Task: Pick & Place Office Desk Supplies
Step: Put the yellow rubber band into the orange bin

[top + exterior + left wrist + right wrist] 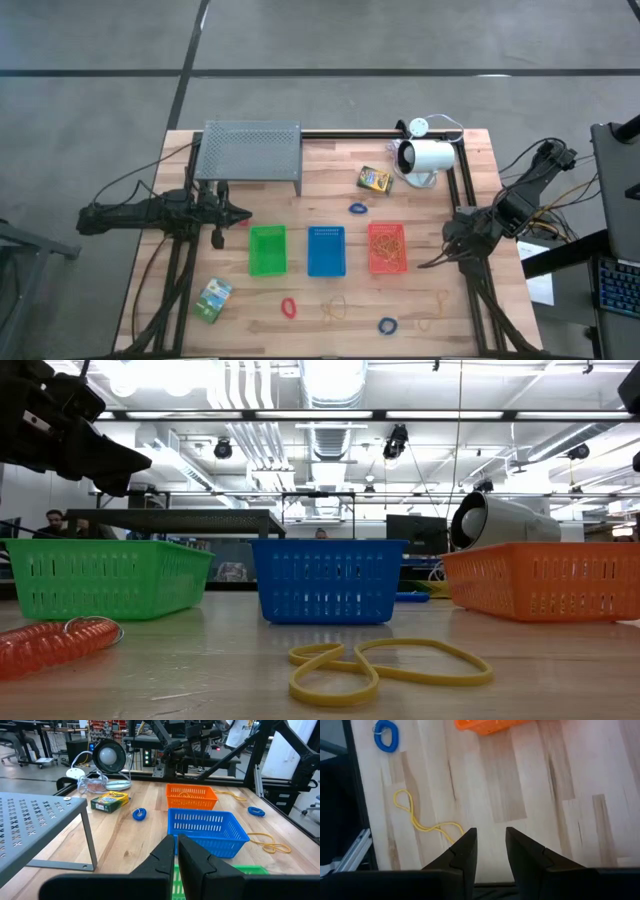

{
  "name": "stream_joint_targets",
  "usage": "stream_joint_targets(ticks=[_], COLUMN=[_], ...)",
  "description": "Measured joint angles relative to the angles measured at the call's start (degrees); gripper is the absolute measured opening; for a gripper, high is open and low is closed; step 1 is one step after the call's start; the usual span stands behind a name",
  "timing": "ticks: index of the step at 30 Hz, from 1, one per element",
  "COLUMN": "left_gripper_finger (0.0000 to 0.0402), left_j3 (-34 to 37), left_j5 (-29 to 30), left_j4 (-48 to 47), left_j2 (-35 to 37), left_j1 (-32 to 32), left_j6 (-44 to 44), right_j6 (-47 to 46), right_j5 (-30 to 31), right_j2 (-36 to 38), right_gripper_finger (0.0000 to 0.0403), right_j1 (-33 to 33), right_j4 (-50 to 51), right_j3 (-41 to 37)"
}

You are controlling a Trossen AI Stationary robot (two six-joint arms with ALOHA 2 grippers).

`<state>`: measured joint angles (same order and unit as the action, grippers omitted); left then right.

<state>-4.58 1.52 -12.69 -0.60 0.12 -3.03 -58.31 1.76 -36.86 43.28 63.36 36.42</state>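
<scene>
Left wrist view: crayon box (110,801) lettering is unreadable.

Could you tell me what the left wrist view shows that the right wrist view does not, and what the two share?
Only the left wrist view shows the grey perforated rack, the crayon box, the white lamp-like device, the blue basket and the left gripper, whose fingers are nearly together. Only the right wrist view shows the right gripper, open with nothing between its fingers, above bare wood beside a yellow rubber band. Both show the orange basket and the wooden table.
</scene>
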Motion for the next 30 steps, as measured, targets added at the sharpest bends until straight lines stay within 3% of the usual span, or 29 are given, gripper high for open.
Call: stream_joint_targets(ticks=[8,18,22,30], left_gripper_finger=[0.0028,0.0028,0.0028,0.0028], left_j3=[0.0,0.0,0.0,0.0], left_j5=[0.0,0.0,0.0,0.0], left_j4=[0.0,0.0,0.0,0.0], left_j2=[0.0,0.0,0.0,0.0], left_j1=[0.0,0.0,0.0,0.0], left_j6=[0.0,0.0,0.0,0.0], right_j6=[0.4,1.6,0.0,-8.2], right_j5=[-4.0,-2.8,-3.5,-10.8], right_j2=[0.9,-0.3,-2.6,-10.1], right_gripper_finger=[0.0102,0.0102,0.0102,0.0102], right_j1=[0.1,0.1,0.2,5.7], right_j4=[-1.6,-9.0,-14.1,-25.6], right_j3=[0.2,0.5,-1.7,-8.4])
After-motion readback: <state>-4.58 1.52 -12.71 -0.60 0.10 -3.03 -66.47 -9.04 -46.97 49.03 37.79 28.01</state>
